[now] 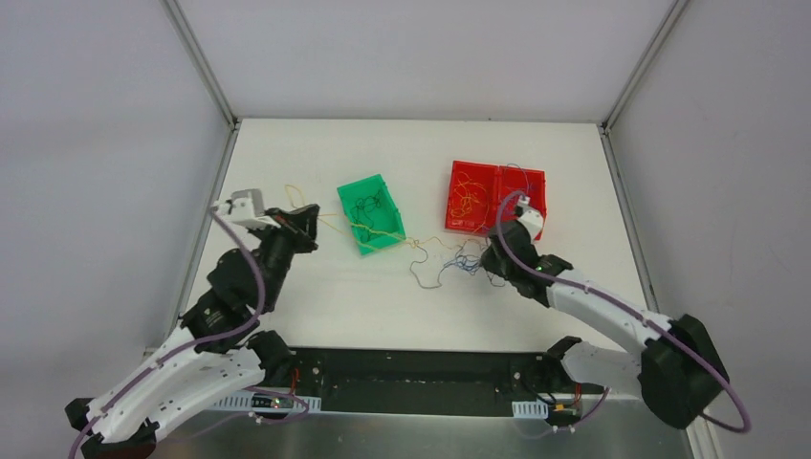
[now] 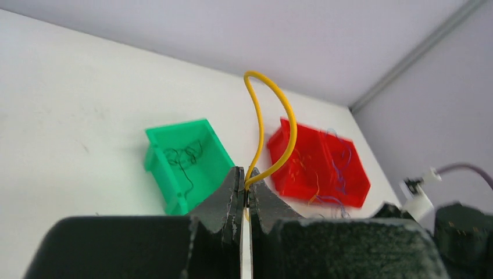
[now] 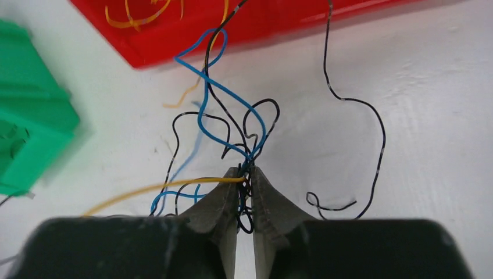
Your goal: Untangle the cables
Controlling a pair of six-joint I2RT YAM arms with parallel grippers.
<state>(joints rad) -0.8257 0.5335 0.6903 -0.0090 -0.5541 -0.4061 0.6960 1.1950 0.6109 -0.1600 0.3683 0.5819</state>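
The left gripper point(image 2: 245, 187) pinches a yellow wire point(image 2: 293, 129) looping above its tips; the right gripper point(image 3: 245, 185) pinches blue-black wires point(image 3: 251, 152).

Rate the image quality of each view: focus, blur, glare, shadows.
Top external: even, soft light, barely any shadows; the cables are almost too thin to resolve. Left wrist: the red bin is smeared and soft; the yellow wire reads crisper. Right wrist: cables sharp, with faint shadows on the table.
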